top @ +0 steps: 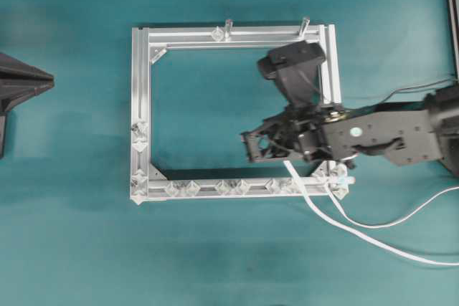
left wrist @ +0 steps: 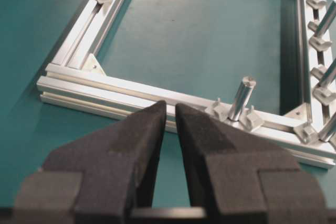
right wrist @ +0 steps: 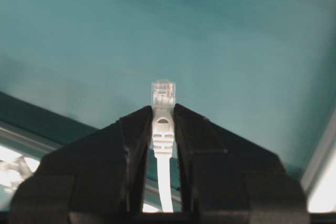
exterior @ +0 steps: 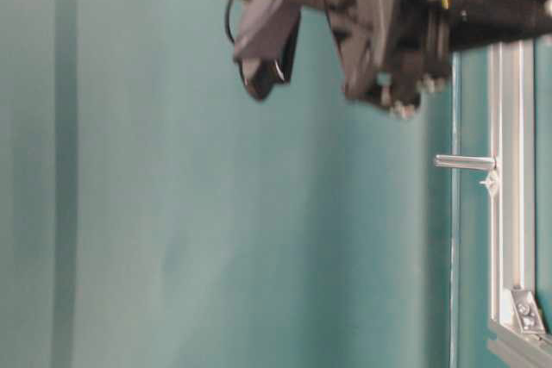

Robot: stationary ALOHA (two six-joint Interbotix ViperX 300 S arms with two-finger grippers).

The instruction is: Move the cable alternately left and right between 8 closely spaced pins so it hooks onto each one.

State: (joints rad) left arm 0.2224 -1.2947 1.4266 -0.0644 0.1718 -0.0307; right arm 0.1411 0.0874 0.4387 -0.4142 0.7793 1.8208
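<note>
The white cable (top: pixel 373 238) trails from the right edge of the table, crosses the silver frame's (top: pixel 141 84) bottom rail near its right corner and rises into my right gripper (top: pixel 249 147), which hangs over the frame's inside. In the right wrist view that gripper (right wrist: pixel 163 109) is shut on the cable's ribbed boot, and the clear plug (right wrist: pixel 163 94) sticks out past the tips. Silver metal pins (top: pixel 190 188) sit beside small clips along the bottom rail and on the left rail (top: pixel 140 137). My left gripper (left wrist: pixel 170 106) stays outside the left rail, its jaws slightly parted and empty.
Two slim upright posts (top: pixel 229 26) stand on the frame's top rail. Corner brackets (top: pixel 158 54) sit inside the frame. The left arm's dark body (top: pixel 21 84) lies at the left edge. In the table-level view, blurred arm parts (exterior: pixel 379 23) hang above a rail (exterior: pixel 509 213).
</note>
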